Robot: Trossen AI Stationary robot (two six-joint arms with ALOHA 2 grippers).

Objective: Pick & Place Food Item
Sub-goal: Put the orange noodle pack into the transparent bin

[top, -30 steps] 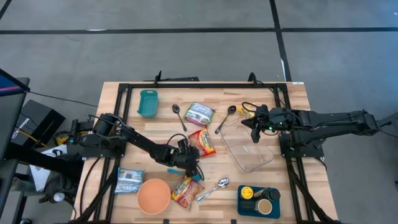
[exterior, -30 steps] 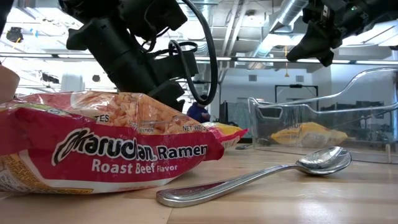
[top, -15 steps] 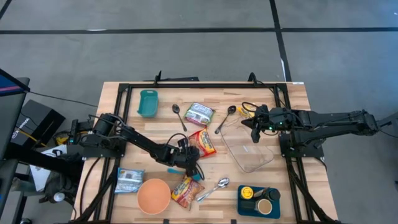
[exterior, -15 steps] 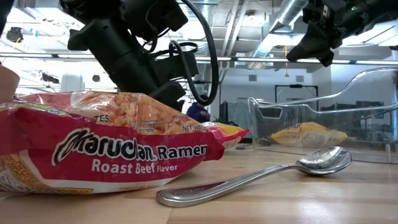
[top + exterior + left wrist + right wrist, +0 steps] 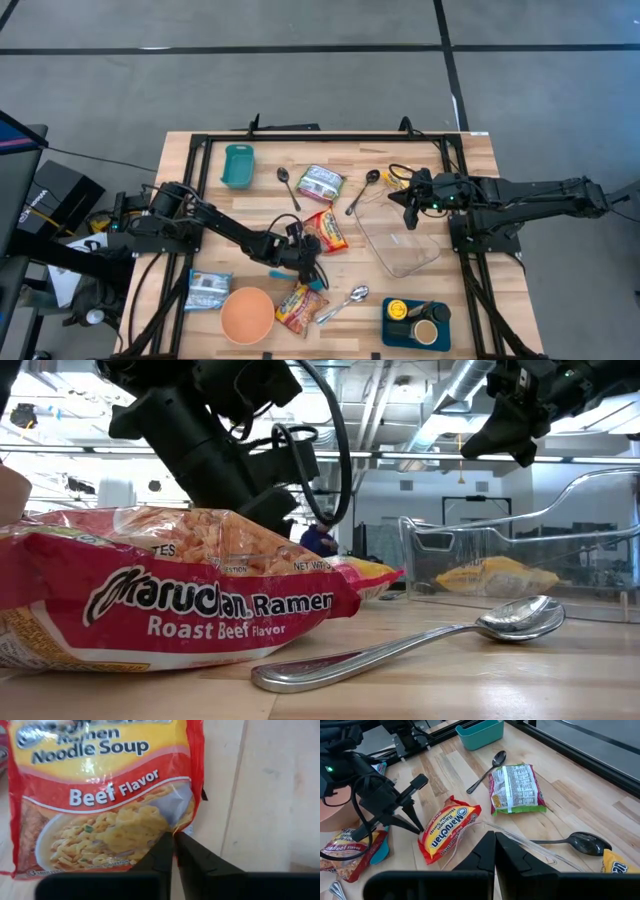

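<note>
The left gripper [image 5: 175,837] was closed to a thin pinch at the corner edge of the yellow-and-red beef ramen noodle packet [image 5: 100,795]. I judged that it gripped only the film seam, not the noodle block. The packet lay flat near the middle of the wooden slat table [image 5: 480,180], just beside the clear plastic bin [image 5: 405,245]. The right gripper [image 5: 409,218] hung above the bin's far end, fully closed and holding nothing.

Fault risks I noted:
- Slip: a seam-only pinch could let the film slide out on lifting, because the packet's weight hangs off one corner.
- Swing: a packet held by one corner would tilt and could strike the bin wall or the waiting right gripper.
- Collision: a second red ramen packet [image 5: 300,307] and an orange bowl [image 5: 247,313] lay near the left arm's path.

The table was pale wood inside a black frame and carried several scattered items. Beyond it I saw grey floor and, in the low view, exposed ceiling ducts.
</note>
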